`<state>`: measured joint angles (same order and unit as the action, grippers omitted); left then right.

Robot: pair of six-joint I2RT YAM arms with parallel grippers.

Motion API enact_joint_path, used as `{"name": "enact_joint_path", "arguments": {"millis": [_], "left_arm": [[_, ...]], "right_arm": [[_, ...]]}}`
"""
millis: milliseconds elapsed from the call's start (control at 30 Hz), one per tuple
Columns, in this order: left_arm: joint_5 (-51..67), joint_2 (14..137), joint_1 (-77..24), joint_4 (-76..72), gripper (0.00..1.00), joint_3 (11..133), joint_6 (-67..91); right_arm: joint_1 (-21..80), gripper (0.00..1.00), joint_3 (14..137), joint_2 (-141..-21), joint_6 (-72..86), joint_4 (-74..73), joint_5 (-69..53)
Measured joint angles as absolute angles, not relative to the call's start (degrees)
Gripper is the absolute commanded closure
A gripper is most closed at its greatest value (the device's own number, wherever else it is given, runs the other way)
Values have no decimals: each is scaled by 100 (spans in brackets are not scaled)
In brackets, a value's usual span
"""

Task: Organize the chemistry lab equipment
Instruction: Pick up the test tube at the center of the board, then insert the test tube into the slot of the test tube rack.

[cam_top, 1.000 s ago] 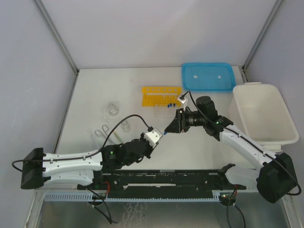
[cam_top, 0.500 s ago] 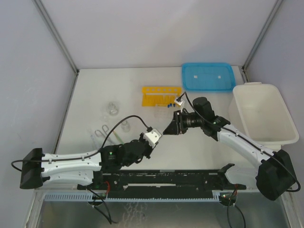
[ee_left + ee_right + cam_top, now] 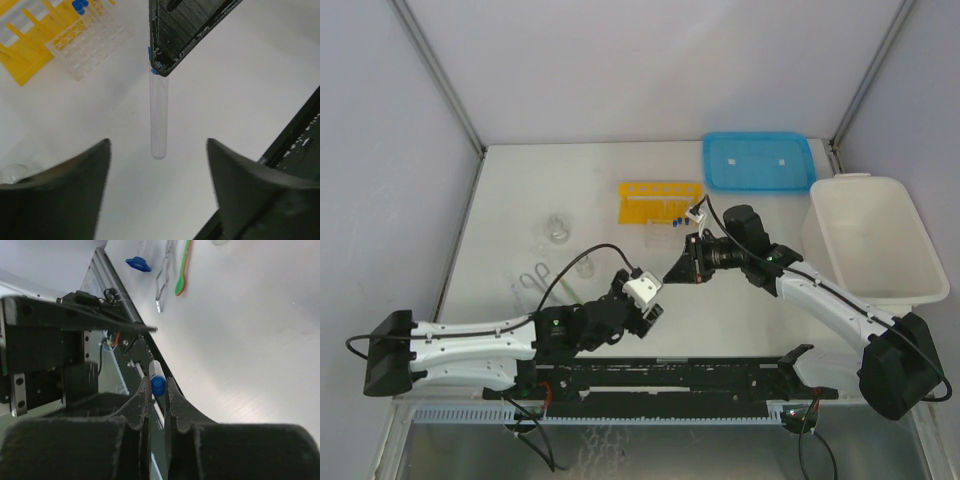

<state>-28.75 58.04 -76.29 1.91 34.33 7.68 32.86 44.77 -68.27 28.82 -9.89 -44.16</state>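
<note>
While the right gripper (image 3: 158, 390) has its jaws closed on the blue cap of the clear tube (image 3: 159, 117), the tube hangs in the air above the desk (image 3: 740, 320). In the left wrist view its long axis runs from 12 to 6 o'clock, and the left gripper (image 3: 157, 165) has open jaws on both sides of its round lower end, not touching it.

blue rectangular lid (image 3: 758, 161) flat at far right of white worktop (image 3: 620, 190); big white plastic tub (image 3: 873, 240) just nearer, at right edge; grey walls behind, black rail (image 3: 670, 378) along near edge
</note>
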Motion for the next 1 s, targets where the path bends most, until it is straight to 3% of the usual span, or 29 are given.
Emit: {"name": "enact_joint_path", "arguments": {"millis": [200,367,467,533,600,800,1000], "left_arm": [[-3065,5994,-7636,305,0,3522,851],[-3074,6340,-7428,471,2,3754,913],[-2993,6598,-7177,631,15,3929,985],[-2895,6696,-6967,722,30,4001,1028],[-2665,6720,-6632,805,39,4027,1153],[-1787,6705,-5249,878,44,4027,1507],[-1319,6770,-5065,1013,46,4071,1651]], "right_arm": [[3286,100,4825,-6938,2689,-1393,-3717],[3321,100,5535,-7303,2449,-1977,-2359],[3400,100,6075,-7614,2281,-2309,-1474],[3483,100,6420,-7843,2178,-2453,-982],[3562,100,6731,-8086,2093,-2541,-565],[3710,100,7749,-9041,1852,-2770,484],[3841,100,8665,-10071,1625,-2939,1144]]}}
